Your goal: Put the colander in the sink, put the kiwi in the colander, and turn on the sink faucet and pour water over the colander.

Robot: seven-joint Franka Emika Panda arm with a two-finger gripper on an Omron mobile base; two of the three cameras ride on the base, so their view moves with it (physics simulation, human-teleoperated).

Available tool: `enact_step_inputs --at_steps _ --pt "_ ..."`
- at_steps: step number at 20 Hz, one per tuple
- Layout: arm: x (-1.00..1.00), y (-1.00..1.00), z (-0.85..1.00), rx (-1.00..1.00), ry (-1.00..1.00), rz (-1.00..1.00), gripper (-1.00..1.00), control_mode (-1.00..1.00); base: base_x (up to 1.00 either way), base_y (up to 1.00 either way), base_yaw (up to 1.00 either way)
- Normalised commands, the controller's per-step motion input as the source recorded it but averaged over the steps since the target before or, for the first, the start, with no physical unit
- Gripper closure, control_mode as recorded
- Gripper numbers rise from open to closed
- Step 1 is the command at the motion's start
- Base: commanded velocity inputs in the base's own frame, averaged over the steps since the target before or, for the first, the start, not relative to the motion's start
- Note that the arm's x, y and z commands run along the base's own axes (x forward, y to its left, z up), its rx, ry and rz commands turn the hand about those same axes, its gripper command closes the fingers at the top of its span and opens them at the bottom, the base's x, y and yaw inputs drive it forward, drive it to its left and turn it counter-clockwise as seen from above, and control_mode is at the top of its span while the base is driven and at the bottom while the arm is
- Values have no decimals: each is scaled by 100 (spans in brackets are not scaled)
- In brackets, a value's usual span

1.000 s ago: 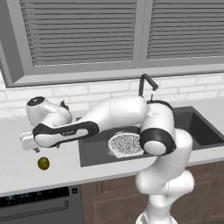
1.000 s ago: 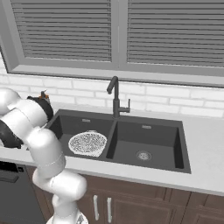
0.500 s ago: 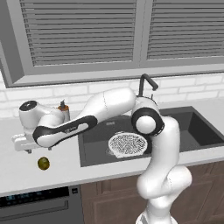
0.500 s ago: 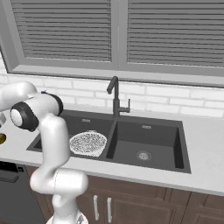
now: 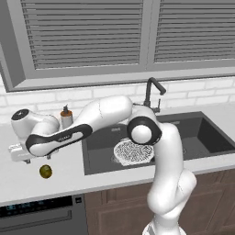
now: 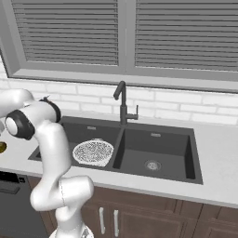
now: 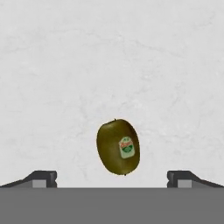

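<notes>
Over the pale counter (image 5: 64,176) left of the sink (image 5: 98,142), the gripper (image 7: 112,179) hangs with its jaws spread wide and nothing between them. Its two dark fingertips (image 7: 43,178) stand far apart at the bottom of the hand view, and the kiwi (image 7: 118,147) lies on the counter between and just beyond them, touched by neither. The fruit rests on its side, olive-brown, with a small white and green sticker facing up. From the left base view the hand sits low above the counter's left end, the kiwi (image 5: 45,171) just in front of it, near the counter's front edge. Inside the left basin of the sink lies the white perforated colander (image 5: 131,152), well apart from the kiwi. Behind the divider between the basins stands the sink faucet (image 6: 122,103), and a small soap dispenser (image 5: 66,117) stands on the counter behind the arm.
</notes>
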Motion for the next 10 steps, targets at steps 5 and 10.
enact_step_inputs --at_steps 5,10 --pt "0 -38 -47 4 0 0 -100 -100 0 0 0" --pt "0 -40 -45 3 0 0 -100 -100 0 0 0"
